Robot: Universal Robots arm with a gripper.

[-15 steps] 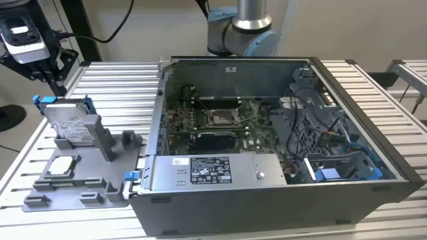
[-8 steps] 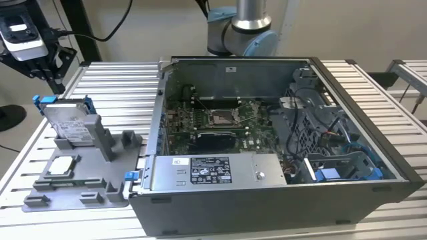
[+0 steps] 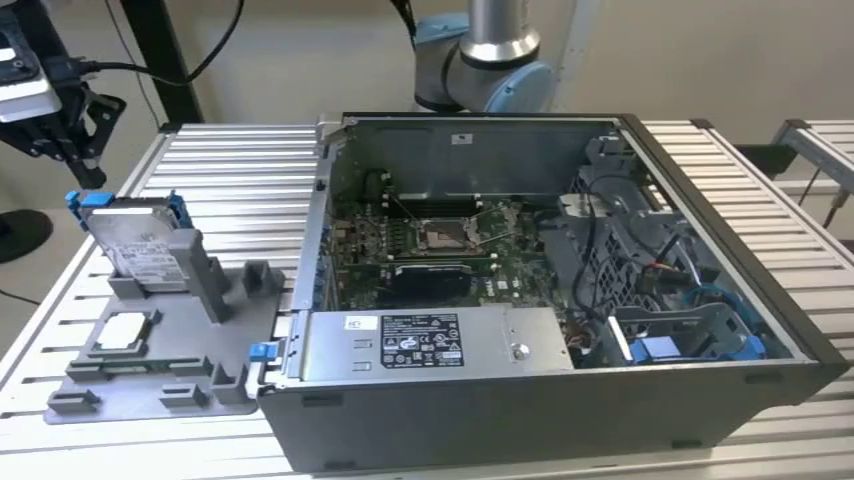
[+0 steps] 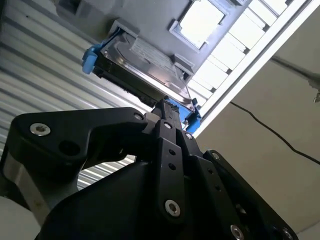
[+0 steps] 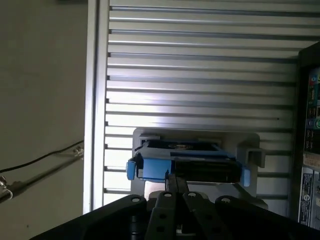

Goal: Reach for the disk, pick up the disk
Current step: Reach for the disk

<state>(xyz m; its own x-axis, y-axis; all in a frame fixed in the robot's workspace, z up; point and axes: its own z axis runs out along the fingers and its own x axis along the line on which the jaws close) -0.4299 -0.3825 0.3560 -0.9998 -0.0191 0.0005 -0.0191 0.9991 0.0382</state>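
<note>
The disk is a silver-grey hard drive with a white label and a blue frame. It stands tilted on edge in a grey holder at the exterior view's left. My black gripper hangs just above the disk's upper blue corner, apart from it. In both wrist views the fingertips lie together with nothing between them, pointing at the disk. The second wrist view shows the disk beyond the closed fingers.
The grey holder tray also carries a small white-topped square chip. An open computer case with a long grey labelled box stands close to the holder on the exterior view's right. Everything rests on a slatted aluminium table.
</note>
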